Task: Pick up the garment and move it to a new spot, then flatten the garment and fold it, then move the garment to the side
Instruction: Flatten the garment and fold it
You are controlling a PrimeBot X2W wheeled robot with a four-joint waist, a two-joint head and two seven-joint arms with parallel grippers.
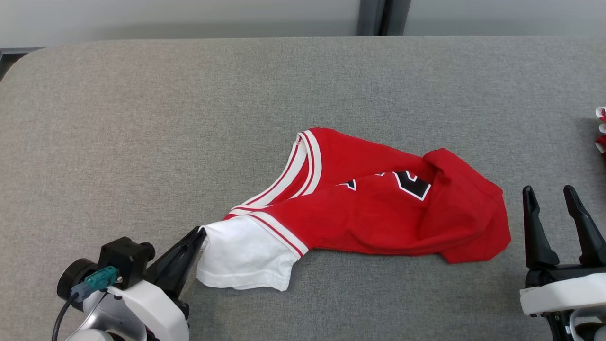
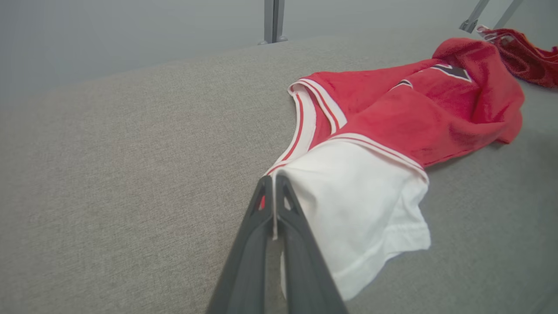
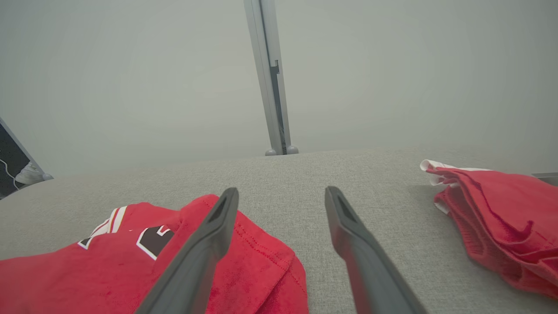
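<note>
The left gripper [image 1: 201,233], fingers pressed together, pinches the white sleeve [image 1: 246,258] of the red jersey [image 1: 378,213], which lies crumpled toward the near edge of the grey table [image 1: 142,118]. The right gripper [image 1: 548,190] is spread wide just beside the jersey's right end. Another red cloth [image 1: 601,130] lies at the table's right edge.

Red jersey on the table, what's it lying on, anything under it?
The red jersey lies crumpled on the gray fabric tabletop. Its folded-over layers cover whatever might lie beneath, so that cannot be seen.
</note>
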